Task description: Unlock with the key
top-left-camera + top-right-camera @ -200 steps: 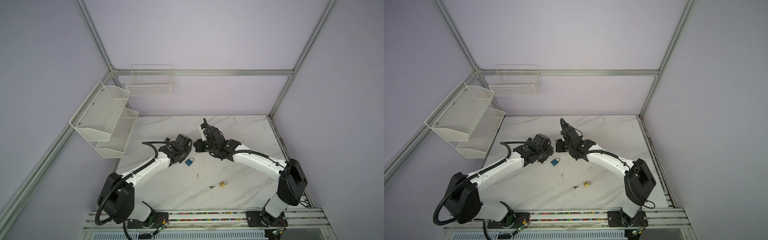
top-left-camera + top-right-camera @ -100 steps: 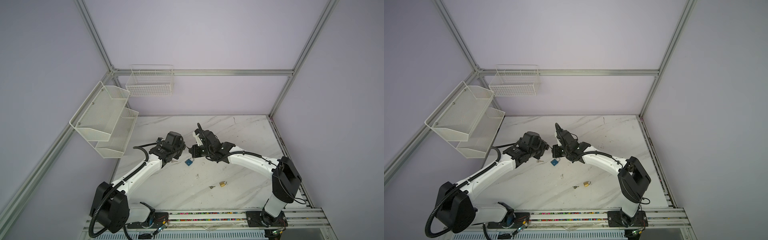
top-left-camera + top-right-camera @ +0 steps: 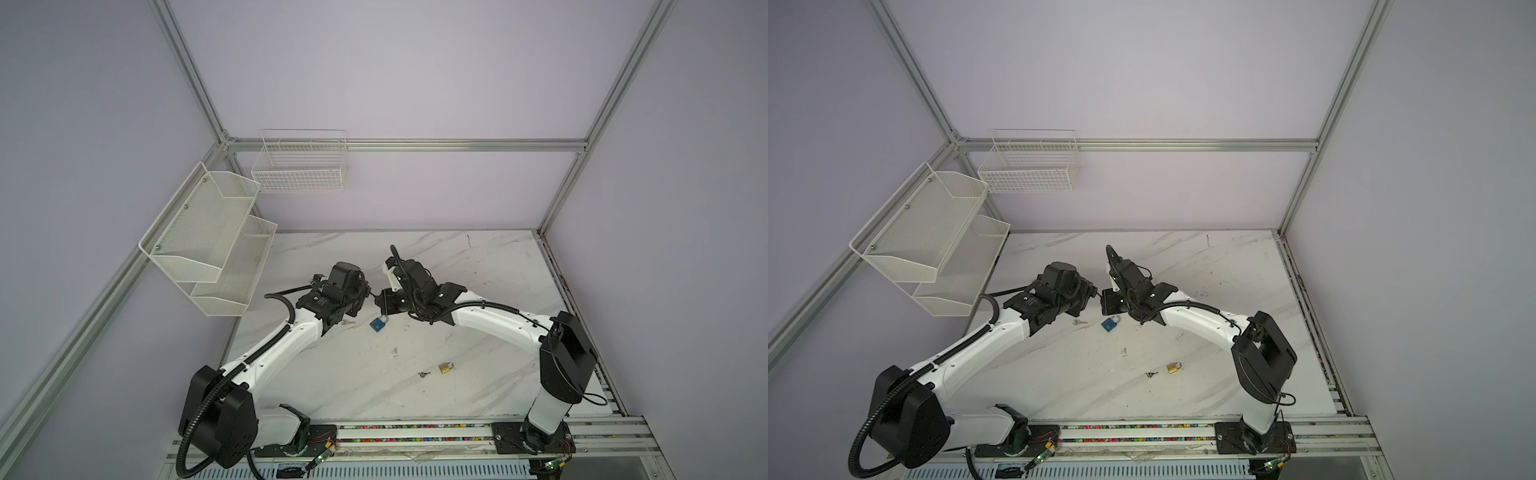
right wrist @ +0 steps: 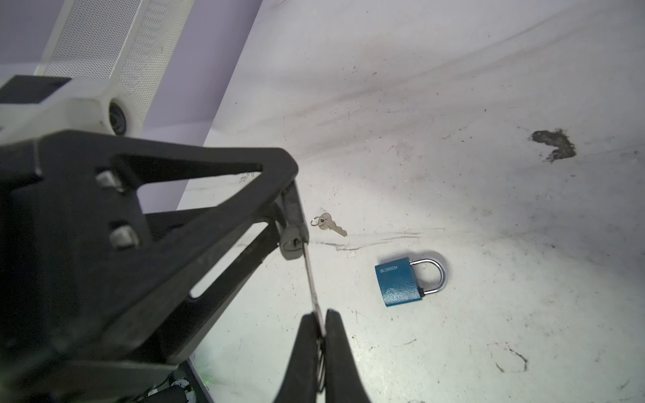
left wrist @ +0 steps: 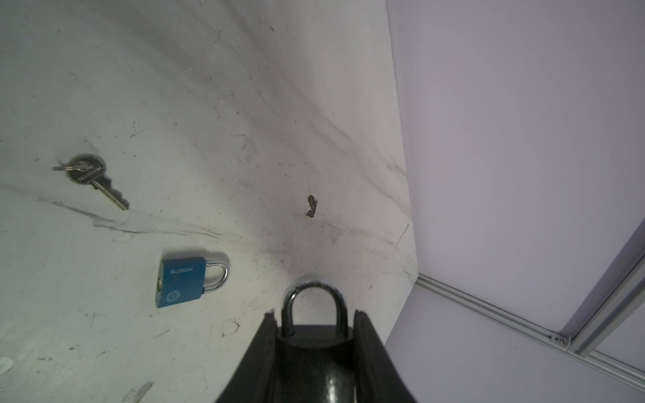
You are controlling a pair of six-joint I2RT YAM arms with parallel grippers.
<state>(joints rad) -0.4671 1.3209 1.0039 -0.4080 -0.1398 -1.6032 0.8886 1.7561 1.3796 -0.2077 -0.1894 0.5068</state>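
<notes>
Left tool (image 5: 314,314) grips dark padlock (image 5: 314,343); blue padlock (image 5: 181,282) reads BLOSSOM.

Soft even light (right gripper (image 4: 320,324) blurred)

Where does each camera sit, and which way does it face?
Both top views: high in front, looking down on the table; both arms show.
Left wrist: behind the left claw, which holds the black padlock; faces the table.
Right wrist: behind the right claw gripping the key; faces the left claw.
Both wrist views share the blue padlock.
</notes>
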